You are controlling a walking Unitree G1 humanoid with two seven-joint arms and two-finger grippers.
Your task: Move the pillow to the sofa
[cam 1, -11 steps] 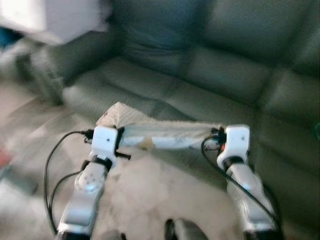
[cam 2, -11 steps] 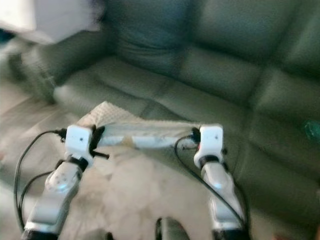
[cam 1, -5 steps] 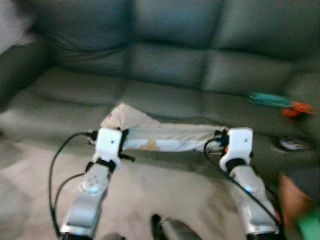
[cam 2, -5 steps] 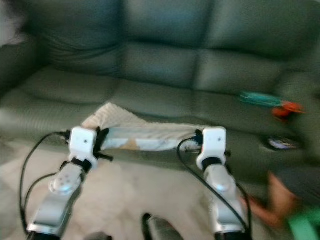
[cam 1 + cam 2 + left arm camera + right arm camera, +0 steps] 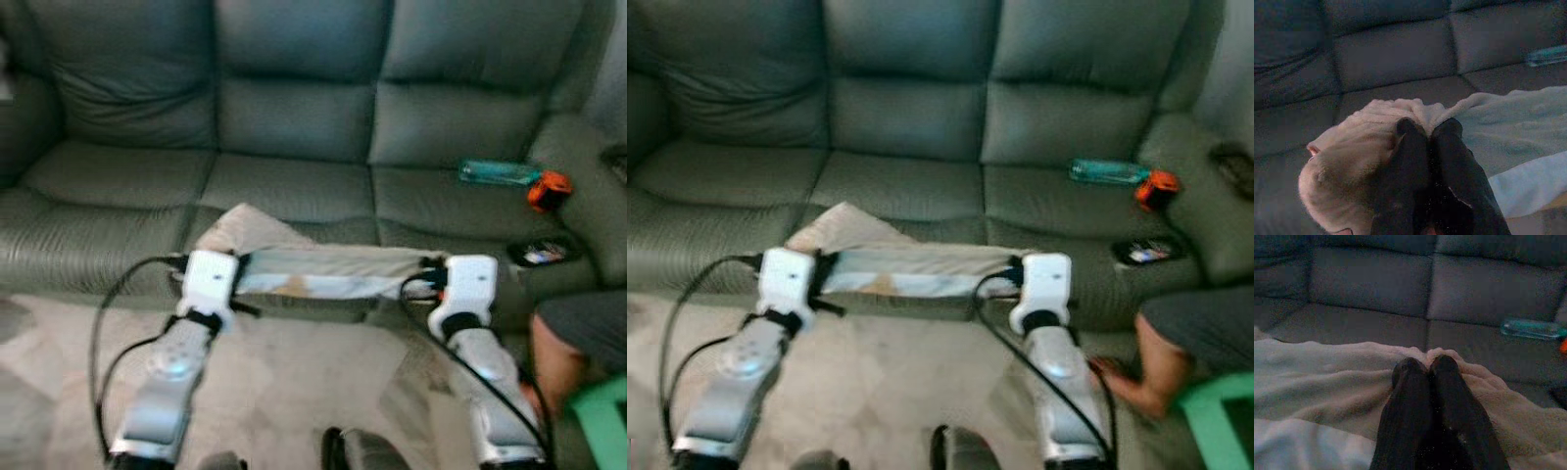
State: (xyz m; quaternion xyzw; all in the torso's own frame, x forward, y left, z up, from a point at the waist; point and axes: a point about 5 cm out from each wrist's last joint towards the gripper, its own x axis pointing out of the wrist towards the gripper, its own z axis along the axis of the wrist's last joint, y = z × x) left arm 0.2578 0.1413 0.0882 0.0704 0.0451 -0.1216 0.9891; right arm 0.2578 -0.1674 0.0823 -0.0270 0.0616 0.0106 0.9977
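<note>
A flat cream pillow hangs stretched between my two arms, level with the front edge of the middle seat of a grey-green leather sofa. My left gripper is shut on the pillow's left end, which bunches up around the black fingers. My right gripper is shut on the right end, its fingers pressed together over the folded fabric. The sofa's left and middle seats lie bare behind the pillow.
On the right seat lie a teal bottle, an orange object and a small dark item. A person's leg reaches to the floor at the right, next to a green stool. Pale floor lies under my arms.
The camera has swung round to face the sofa squarely and the picture has sharpened. Both grippers still hold the pillow the same way. The person and stool have come into view.
</note>
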